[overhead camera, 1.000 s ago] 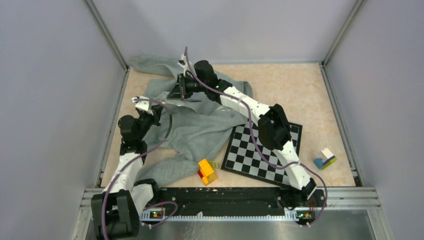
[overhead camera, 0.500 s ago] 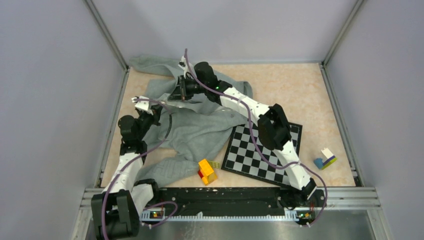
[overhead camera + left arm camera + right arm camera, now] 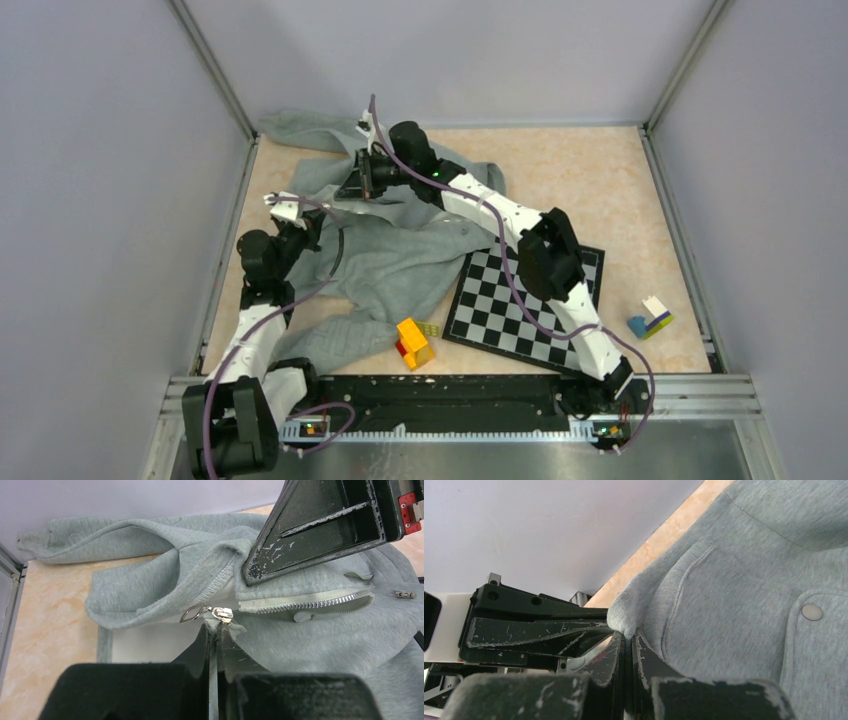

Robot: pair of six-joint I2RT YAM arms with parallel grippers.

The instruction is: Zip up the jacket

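Note:
The light grey jacket (image 3: 390,255) lies rumpled on the table's left half. My left gripper (image 3: 312,232) is shut on the jacket's front edge just below the silver zipper slider (image 3: 223,614), whose ring pull (image 3: 193,613) hangs to the left. The zipper teeth (image 3: 320,601) run to the right, open. My right gripper (image 3: 358,182) is shut on a fold of the jacket (image 3: 626,617) near the collar; its fingers (image 3: 320,527) show just above the zipper in the left wrist view. The jacket fills the right half of the right wrist view (image 3: 744,595).
A black-and-white chessboard (image 3: 525,297) lies right of the jacket, under the right arm. A yellow and red block (image 3: 413,342) sits near the front edge. A small blue, white and yellow block (image 3: 650,317) sits at the right. Grey walls close in the table.

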